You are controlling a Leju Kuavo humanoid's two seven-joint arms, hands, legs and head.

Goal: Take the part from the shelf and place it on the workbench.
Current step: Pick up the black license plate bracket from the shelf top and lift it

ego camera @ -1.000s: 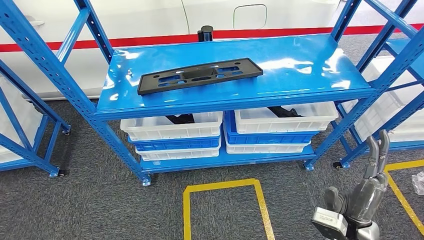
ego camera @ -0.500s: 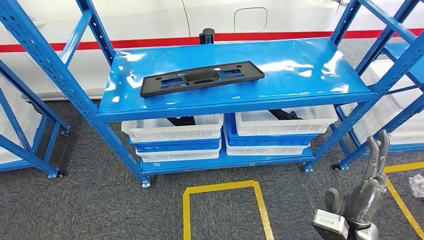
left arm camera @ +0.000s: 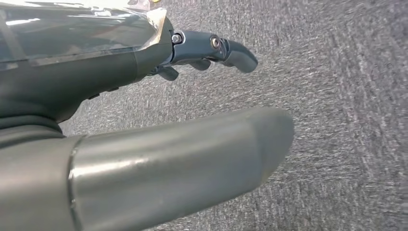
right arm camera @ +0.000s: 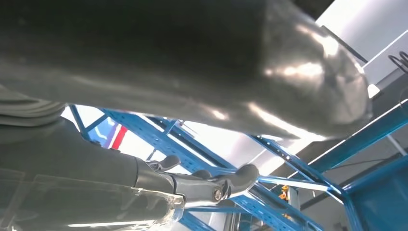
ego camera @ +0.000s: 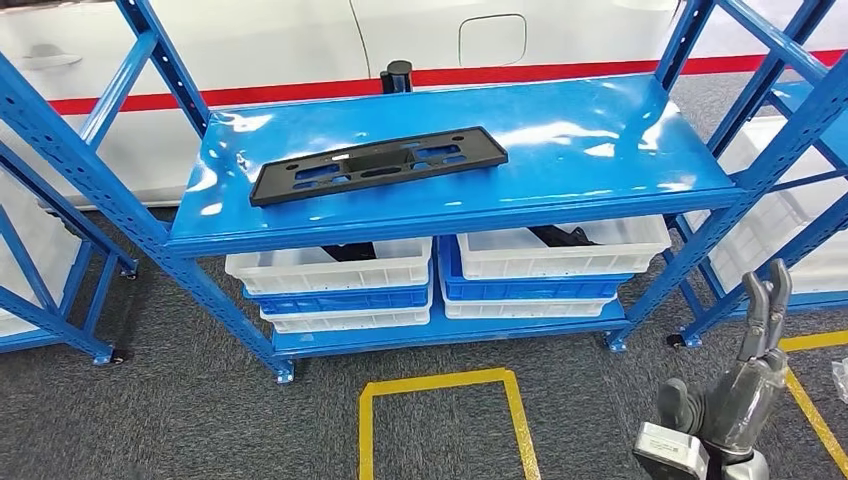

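- Grey carpet floor (ego camera: 180,400) with yellow tape lines (ego camera: 440,385); behind the blue rack (ego camera: 450,190) stands a white car with a red stripe (ego camera: 560,72).
- Right hand (ego camera: 745,390) is low at the near right of the head view, fingers (ego camera: 765,310) stretched straight and pointing up toward the rack, thumb set apart; it has hold of nothing. Its wrist is cut off by the picture's lower edge.
- In the right wrist view the same hand (right arm camera: 207,185) shows a thick thumb across the picture and darker fingers extended, nothing between them; blue beams (right arm camera: 288,159) lie beyond, blurred and backlit.
- Left hand (left arm camera: 192,48), in its wrist view, hangs over the carpet, fingers loosely extended, thumb apart, nothing in it.
- Part (ego camera: 378,163): a long flat black plate with slots and holes, lying on the rack's top shelf, well apart from the right hand, up and to its left. No writing on it can be made out.
- Under that shelf, nearer the right hand, white bins (ego camera: 560,248) are stacked on blue bins (ego camera: 540,288); dark items (ego camera: 565,236) in the top bins are mostly hidden by the shelf and the bin walls.
- A dark cylinder (ego camera: 396,76) stands behind the shelf, its lower part hidden.
- More racks (ego camera: 60,150) at both sides are cut off by the edges.
- No label or brand is readable anywhere.
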